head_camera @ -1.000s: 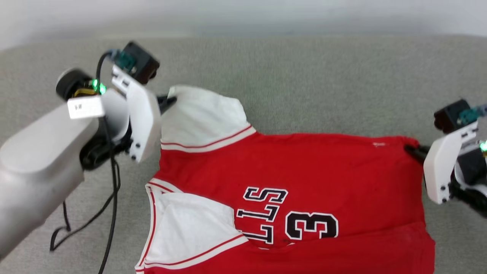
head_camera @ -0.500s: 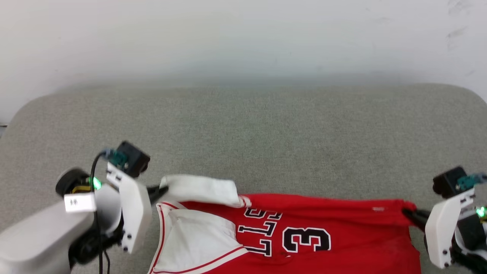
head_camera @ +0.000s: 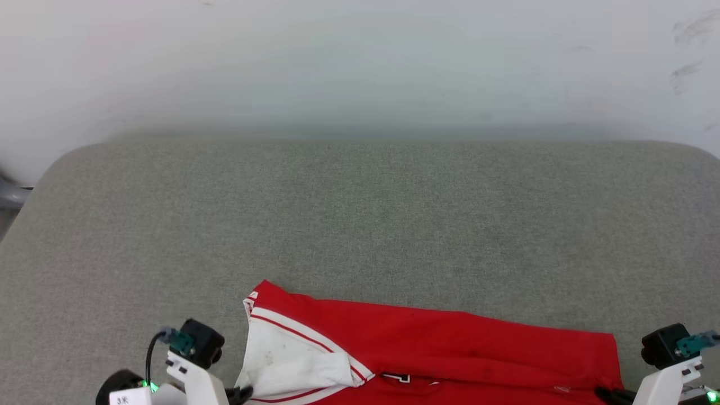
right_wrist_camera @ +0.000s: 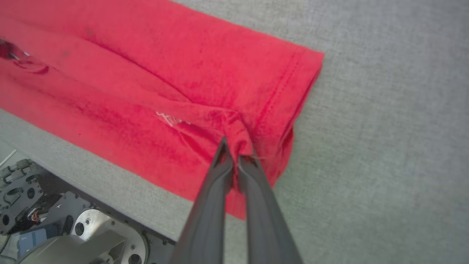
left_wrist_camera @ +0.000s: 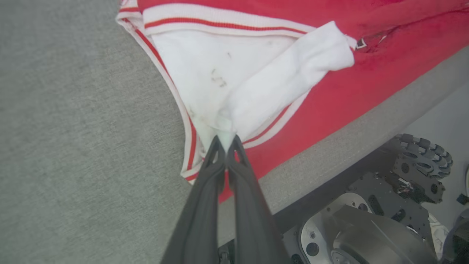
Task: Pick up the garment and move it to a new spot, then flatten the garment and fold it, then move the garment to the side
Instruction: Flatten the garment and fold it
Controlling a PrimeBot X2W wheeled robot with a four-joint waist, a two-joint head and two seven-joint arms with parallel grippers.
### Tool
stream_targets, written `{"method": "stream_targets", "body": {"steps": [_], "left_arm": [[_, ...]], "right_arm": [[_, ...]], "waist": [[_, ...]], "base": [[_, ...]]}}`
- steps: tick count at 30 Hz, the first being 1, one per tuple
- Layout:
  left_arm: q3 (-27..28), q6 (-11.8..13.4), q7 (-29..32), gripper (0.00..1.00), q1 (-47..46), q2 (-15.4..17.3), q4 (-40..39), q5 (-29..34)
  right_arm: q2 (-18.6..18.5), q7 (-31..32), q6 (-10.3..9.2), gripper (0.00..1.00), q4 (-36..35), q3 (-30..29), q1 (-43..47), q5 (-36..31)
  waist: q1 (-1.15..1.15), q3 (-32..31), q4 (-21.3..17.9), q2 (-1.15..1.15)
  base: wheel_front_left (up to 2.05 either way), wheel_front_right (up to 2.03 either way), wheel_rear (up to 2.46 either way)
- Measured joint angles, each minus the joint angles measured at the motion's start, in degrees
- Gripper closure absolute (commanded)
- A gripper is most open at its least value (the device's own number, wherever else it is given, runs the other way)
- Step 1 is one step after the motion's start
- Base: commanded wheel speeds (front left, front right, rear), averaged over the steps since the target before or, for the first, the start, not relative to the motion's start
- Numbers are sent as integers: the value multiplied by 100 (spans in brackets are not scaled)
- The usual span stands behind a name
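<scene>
The garment (head_camera: 439, 343), a red jersey with white sleeves and striped trim, lies folded over along the near edge of the grey table. My left gripper (left_wrist_camera: 225, 141) is shut on the white sleeve (left_wrist_camera: 256, 84) at the garment's (left_wrist_camera: 366, 84) left end. My right gripper (right_wrist_camera: 232, 152) is shut on a pinch of red cloth at the hem corner of the garment (right_wrist_camera: 165, 73). In the head view the left gripper (head_camera: 244, 394) and the right gripper (head_camera: 604, 394) sit at the bottom corners, each at one end of the garment. The printed letters are almost wholly hidden.
The grey cloth-covered table (head_camera: 360, 225) stretches far beyond the garment to a pale wall (head_camera: 360, 62). Both wrist views show the table's near edge (left_wrist_camera: 348, 146) and my wheeled base (left_wrist_camera: 366, 227) below it. A grey object (head_camera: 8, 197) pokes in at the far left.
The head view has tilted up, showing more table and wall. Both grippers, still shut on the garment, have drawn its far edge toward the near edge, folding it over the letters and number.
</scene>
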Motion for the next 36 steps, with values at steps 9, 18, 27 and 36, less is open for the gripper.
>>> {"method": "stream_targets", "body": {"steps": [9, 18, 27, 36], "left_arm": [[-1, -111, -223, 100, 260, -452, 687, -110], [319, 325, -1157, 0, 331, -504, 709, 136], [762, 1163, -2161, 0, 509, -545, 497, 370], [1649, 1763, -2453, 0, 930, -751, 375, 833]], "right_arm": [[341, -66, 0, 51, 323, -178, 65, -145], [290, -388, 0, 0, -309, -580, 211, 82], [-233, 23, -1, 0, -749, -1163, 343, 556], [-456, 612, -1, 0, -375, -1248, 335, 935]], "waist": [[1, 214, 11, 0], [1, -9, 9, 0], [0, -113, 10, 0], [1, -80, 167, 0]], "base": [[0, 0, 0], [0, 0, 0], [0, 0, 0], [0, 0, 0]]}}
